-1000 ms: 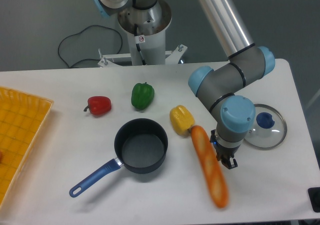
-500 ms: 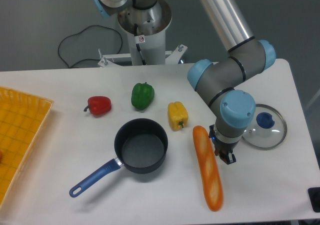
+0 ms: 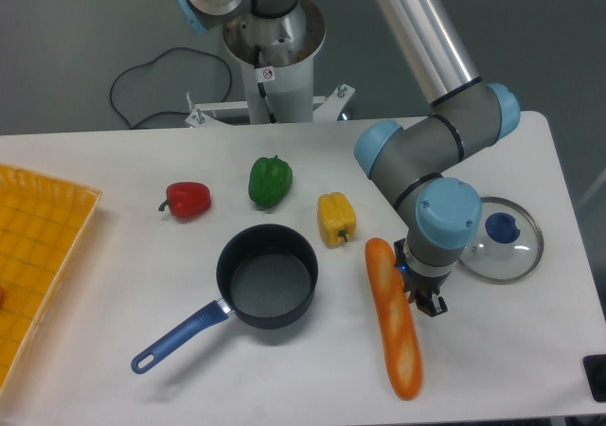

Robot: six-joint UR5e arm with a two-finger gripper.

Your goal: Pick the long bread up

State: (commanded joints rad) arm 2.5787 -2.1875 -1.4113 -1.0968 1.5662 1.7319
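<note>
Since a moment ago, the long bread [image 3: 394, 323] and the yellow pepper [image 3: 336, 219] are seen pushed apart, and the fingers [image 3: 426, 303] are lowered just beside the bread's right side. They are slightly spread. The bread is laid flat on the surface [image 3: 284, 369], likely so it can be gripped next.

White table [image 3: 114, 170]: bread [image 3: 393, 317], pot [image 3: 267, 276], peppers [image 3: 270, 181].

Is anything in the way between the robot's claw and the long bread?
Nothing visible is. The gripper sits right beside the long bread, on its right side, with no object between them. The yellow pepper and the pot lie off to the bread's left, and the glass lid lies behind the gripper.
</note>
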